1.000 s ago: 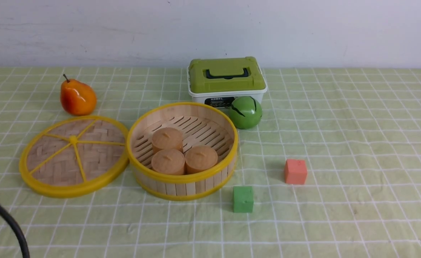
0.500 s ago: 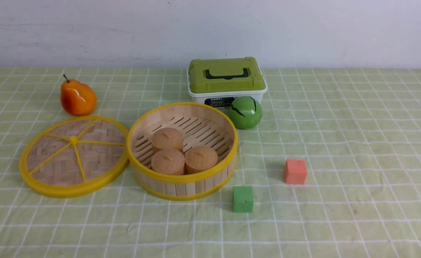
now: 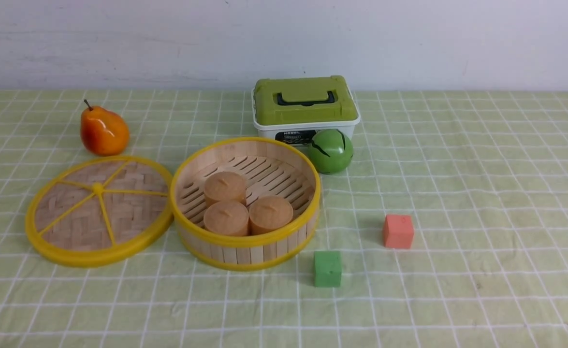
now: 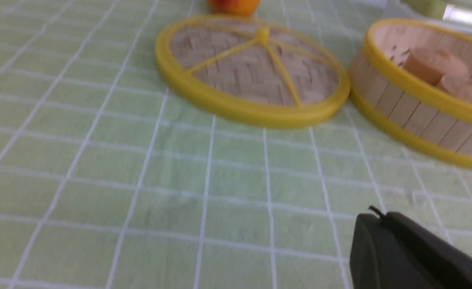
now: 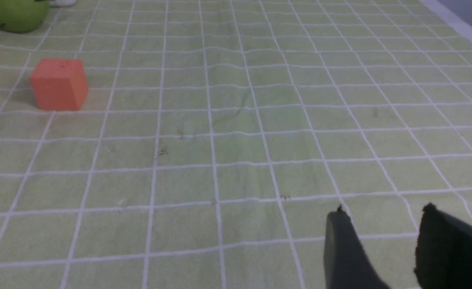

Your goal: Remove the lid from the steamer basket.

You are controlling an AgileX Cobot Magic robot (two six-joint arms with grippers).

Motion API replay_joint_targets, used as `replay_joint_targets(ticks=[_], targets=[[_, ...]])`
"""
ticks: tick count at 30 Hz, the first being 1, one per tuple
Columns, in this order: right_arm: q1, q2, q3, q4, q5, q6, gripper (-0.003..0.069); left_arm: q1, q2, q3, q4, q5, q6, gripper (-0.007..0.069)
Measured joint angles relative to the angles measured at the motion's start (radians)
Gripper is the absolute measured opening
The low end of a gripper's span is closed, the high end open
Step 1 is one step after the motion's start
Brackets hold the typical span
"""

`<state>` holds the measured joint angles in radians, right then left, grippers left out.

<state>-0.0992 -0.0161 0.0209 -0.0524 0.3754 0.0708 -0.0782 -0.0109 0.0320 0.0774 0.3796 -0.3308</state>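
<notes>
over on the left of the desk, the woven bamboo lid with its yellow rim and spokes lies flat, right up against the bamboo steamer basket. the basket sits open, and i can see three round brown bun-like pieces grouped on its slatted floor. an orange-red pear with a dark stem is just behind the lid. behind the basket there's a white box with a green lid and black handle, a green ball with dark streaks in front of it. nearer me are a green cube and, farther right, a pinkish-red cube.
</notes>
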Motion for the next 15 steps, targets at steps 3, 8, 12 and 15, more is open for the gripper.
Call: replay_joint_targets(ticks=[3,8,12,15], targets=[[0.000,0.000,0.000,0.000,0.000,0.000,0.0240,0.000,0.000,0.000,-0.021,0.012,0.065,-0.0013],[0.000,0.000,0.000,0.000,0.000,0.000,0.0240,0.000,0.000,0.000,-0.063,0.013,0.179,-0.0013],[0.000,0.000,0.000,0.000,0.000,0.000,0.0240,-0.001,0.000,0.000,-0.071,0.013,0.217,-0.0013],[0.000,0.000,0.000,0.000,0.000,0.000,0.0240,-0.001,0.000,0.000,-0.071,0.013,0.219,-0.0013]])
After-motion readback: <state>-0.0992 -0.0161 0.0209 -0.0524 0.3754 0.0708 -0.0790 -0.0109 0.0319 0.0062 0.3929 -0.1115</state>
